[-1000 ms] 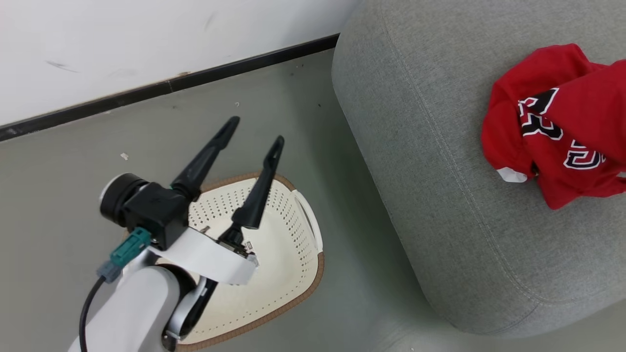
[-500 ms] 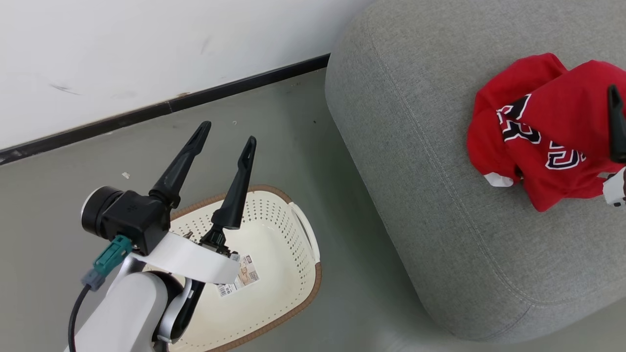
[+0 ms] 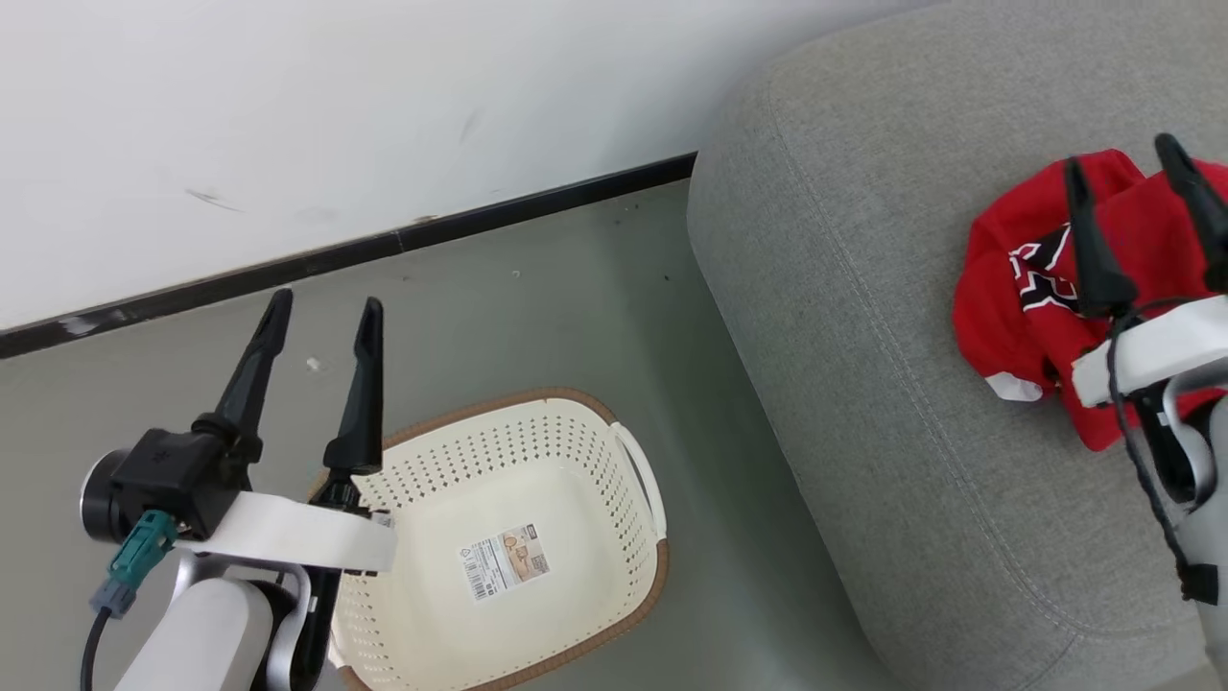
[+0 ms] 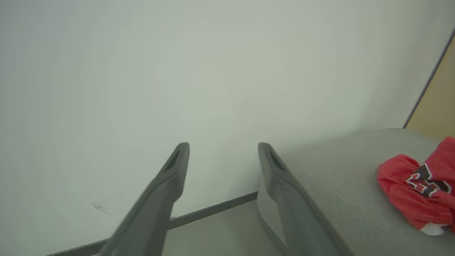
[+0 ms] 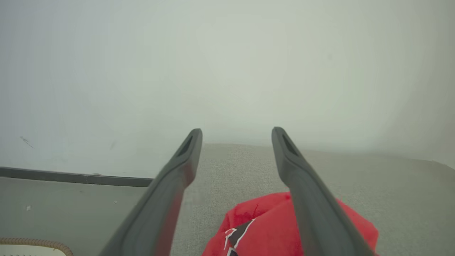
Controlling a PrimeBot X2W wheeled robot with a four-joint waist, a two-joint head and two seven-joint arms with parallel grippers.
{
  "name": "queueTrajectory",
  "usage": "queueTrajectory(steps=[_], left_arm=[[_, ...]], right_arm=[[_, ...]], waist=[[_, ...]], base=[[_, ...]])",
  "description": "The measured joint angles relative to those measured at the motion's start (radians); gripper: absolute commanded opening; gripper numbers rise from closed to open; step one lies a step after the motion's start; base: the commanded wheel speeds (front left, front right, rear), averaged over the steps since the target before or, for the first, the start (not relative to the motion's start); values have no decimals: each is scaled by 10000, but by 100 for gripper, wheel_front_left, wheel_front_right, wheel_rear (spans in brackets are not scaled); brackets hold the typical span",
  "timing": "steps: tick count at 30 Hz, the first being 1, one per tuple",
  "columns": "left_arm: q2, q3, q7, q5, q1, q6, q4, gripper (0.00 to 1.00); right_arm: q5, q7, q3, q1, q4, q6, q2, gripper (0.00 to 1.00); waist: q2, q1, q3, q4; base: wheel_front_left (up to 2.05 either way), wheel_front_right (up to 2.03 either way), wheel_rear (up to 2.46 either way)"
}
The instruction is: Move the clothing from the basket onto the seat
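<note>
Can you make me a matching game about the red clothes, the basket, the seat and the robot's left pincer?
1. clothing
2. basket
3. seat
4. left pincer

A. open, empty
B. on the floor, with a paper label inside
C. piled on the seat
D. grey, beside the basket

Pairs: 1-C, 2-B, 3-D, 4-A

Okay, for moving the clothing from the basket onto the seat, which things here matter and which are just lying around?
Part of the job: clothing; basket; seat.
Just lying about: paper label; small white scrap; black baseboard.
</note>
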Motion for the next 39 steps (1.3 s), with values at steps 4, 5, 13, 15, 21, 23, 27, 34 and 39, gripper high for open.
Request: queueTrajectory(steps=[4, 5, 13, 15, 21, 23, 27, 34, 39], left_arm=[[23, 253, -65, 2, 365, 228, 151, 100], [23, 309, -67, 2, 476, 305, 205, 100], [-67, 742, -198, -75, 1215, 663, 401, 100], [-117, 863, -253, -98, 1355, 711, 405, 100], [-276, 991, -255, -173, 1806, 832, 562, 100], [-278, 1001, -257, -173, 1931, 832, 644, 100], [-290, 1009, -288, -173, 2125, 832, 738, 100], [-326, 855, -330, -153, 2222, 821, 888, 100], [-351, 721, -330, -144, 2363, 731, 1039, 100]], right_arm=[[-4, 0, 299, 6, -102, 0, 288, 100], [-4, 0, 382, 16, -119, 2, 397, 100], [-8, 0, 1028, 469, -399, 0, 1170, 100], [-71, 0, 1091, 611, -462, 2, 1352, 100], [-77, 0, 1452, 1199, -431, 0, 1787, 100], [-84, 0, 1404, 1445, -420, 0, 1770, 100], [-92, 0, 1388, 1825, -416, 0, 1774, 100], [-184, 2, 1072, 2756, -453, 0, 1864, 100], [-190, 2, 602, 3381, -650, 0, 1935, 100]], waist=[[0, 0, -161, 200], [0, 0, -217, 270], [0, 0, -679, 875], [0, 0, -799, 1031], [0, 0, -1170, 1496], [0, 0, -1298, 1641], [0, 1, -1551, 1916], [0, 0, -1989, 2330], [0, 0, -2288, 2553]], base=[[0, 0, 0], [0, 0, 0], [0, 0, 0], [0, 0, 0], [0, 0, 0], [0, 0, 0], [0, 0, 0], [0, 0, 0], [0, 0, 0]])
